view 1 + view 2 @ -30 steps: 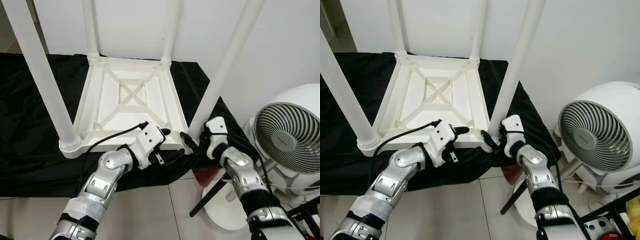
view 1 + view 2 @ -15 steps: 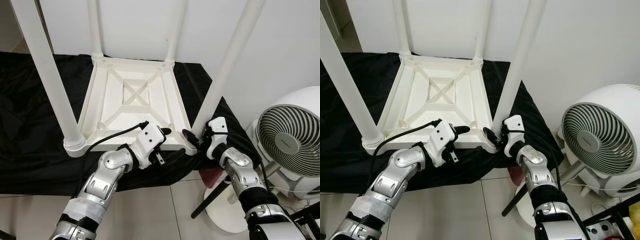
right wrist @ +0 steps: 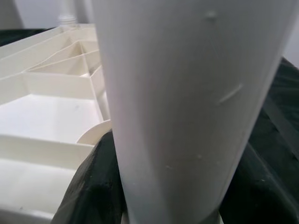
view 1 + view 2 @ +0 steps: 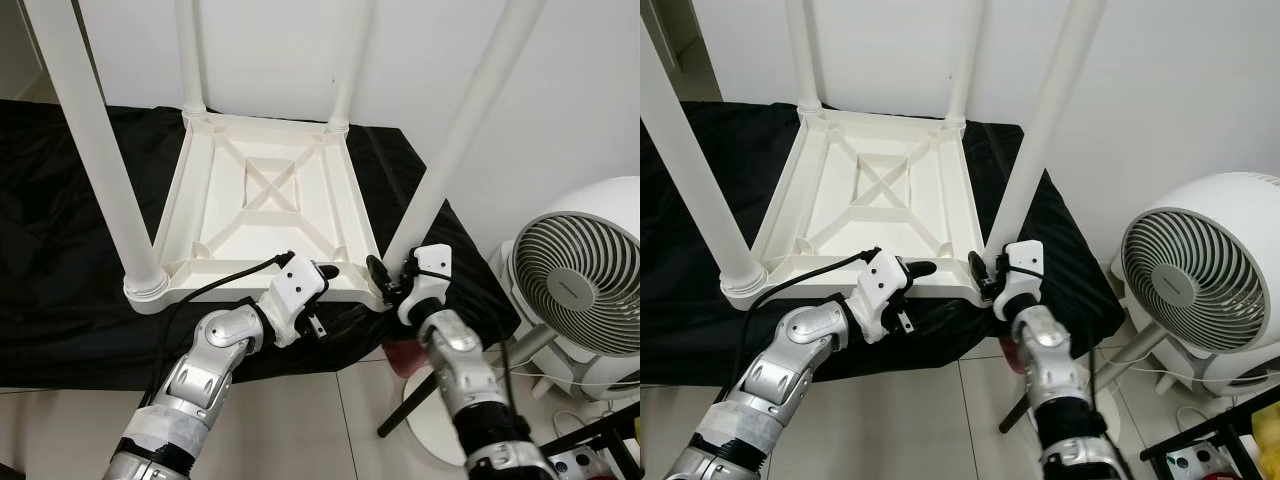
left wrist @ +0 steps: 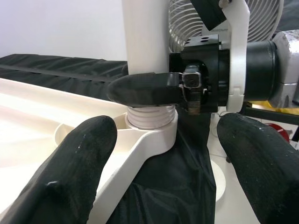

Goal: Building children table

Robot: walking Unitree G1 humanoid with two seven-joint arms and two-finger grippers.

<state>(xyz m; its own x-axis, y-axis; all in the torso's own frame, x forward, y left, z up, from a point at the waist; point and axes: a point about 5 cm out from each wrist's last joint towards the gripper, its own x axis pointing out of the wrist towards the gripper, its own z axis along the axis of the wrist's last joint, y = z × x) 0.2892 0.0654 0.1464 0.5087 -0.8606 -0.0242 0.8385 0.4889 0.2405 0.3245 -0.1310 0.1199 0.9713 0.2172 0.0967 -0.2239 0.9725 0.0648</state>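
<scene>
The white children's table (image 4: 265,200) lies upside down on a black cloth, its legs pointing up. My right gripper (image 4: 385,280) is shut on the near right leg (image 4: 455,150) just above its socket. In the left wrist view one of its fingers (image 5: 145,89) wraps across the leg (image 5: 145,37) above the threaded base (image 5: 154,128). The right wrist view has the leg (image 3: 187,93) pressed between black pads (image 3: 96,186). My left gripper (image 4: 322,298) stands open at the table's front edge, facing that corner, with nothing between its fingers (image 5: 70,163).
The black cloth (image 4: 60,300) covers a raised surface under the table, and its near edge hangs above pale tiles (image 4: 290,420). A white fan (image 4: 575,285) on a round base stands close on the right. The near left leg (image 4: 95,150) rises at the left, and a white wall stands behind.
My right forearm has swung inward and lower while its gripper stays on the leg's base. The left gripper has dropped slightly at the front edge. The camera has shifted a little.
</scene>
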